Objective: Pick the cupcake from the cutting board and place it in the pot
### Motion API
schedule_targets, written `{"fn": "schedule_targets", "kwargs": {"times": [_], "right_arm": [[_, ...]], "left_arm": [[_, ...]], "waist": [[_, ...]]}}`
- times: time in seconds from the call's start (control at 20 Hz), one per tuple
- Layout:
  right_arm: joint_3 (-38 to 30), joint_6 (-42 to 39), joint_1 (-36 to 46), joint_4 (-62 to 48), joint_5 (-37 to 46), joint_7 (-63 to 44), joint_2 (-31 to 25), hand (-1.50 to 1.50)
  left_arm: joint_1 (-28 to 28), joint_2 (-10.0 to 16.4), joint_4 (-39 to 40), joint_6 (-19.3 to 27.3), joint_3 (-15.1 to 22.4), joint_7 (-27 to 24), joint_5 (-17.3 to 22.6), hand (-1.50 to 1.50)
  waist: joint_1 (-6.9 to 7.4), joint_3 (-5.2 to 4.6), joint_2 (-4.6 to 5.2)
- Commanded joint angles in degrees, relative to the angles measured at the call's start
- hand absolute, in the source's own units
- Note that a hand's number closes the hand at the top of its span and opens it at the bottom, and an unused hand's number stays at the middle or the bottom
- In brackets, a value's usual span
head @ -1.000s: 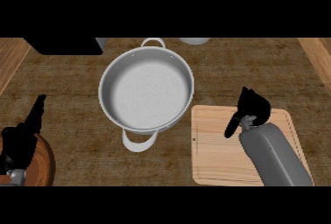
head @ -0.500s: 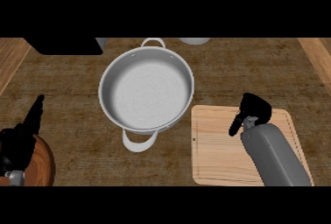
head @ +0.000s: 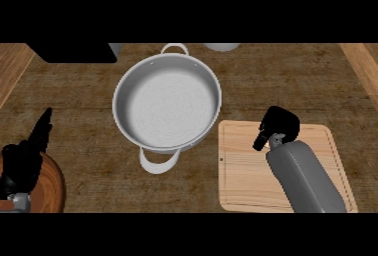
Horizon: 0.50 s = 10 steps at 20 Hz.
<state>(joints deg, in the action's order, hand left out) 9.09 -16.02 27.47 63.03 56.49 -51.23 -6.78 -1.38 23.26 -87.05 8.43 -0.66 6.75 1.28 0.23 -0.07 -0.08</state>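
The steel pot (head: 167,104) stands in the middle of the counter with nothing inside, one handle toward me and one away. To its right lies the pale wooden cutting board (head: 244,175). My right hand (head: 277,124) hangs over the board's far edge, pointing down at it. No cupcake shows; whatever lies under that hand is hidden. My left hand (head: 23,159) rests open at the left edge, fingers up.
A round brown wooden piece (head: 50,186) lies under my left hand in the lower left corner. A black block (head: 74,52) and a pale round object (head: 221,47) sit along the counter's far edge. Lighter wooden strips (head: 363,62) border the counter left and right.
My right hand has shifted slightly left, toward the pot, at about the same height. The pot and my left hand have stayed put.
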Motion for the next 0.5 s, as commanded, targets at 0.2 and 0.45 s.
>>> {"fn": "schedule_targets", "kwargs": {"times": [0.2, 0.45], "right_arm": [[26.02, -4.08, 6.05, 5.1, -9.77, 14.1, 6.64, 1.5], [41.31, -0.03, 8.12, 9.39, -18.93, 10.86, 6.74, 1.5]], "left_arm": [[4.21, -1.17, -0.12, -3.18, 4.15, -0.33, -0.04, 0.0], [7.2, -1.51, 1.79, -2.34, 5.21, 0.94, -1.68, 0.0]], "waist": [[10.75, 0.38, 1.37], [8.56, 0.13, 1.05]]}}
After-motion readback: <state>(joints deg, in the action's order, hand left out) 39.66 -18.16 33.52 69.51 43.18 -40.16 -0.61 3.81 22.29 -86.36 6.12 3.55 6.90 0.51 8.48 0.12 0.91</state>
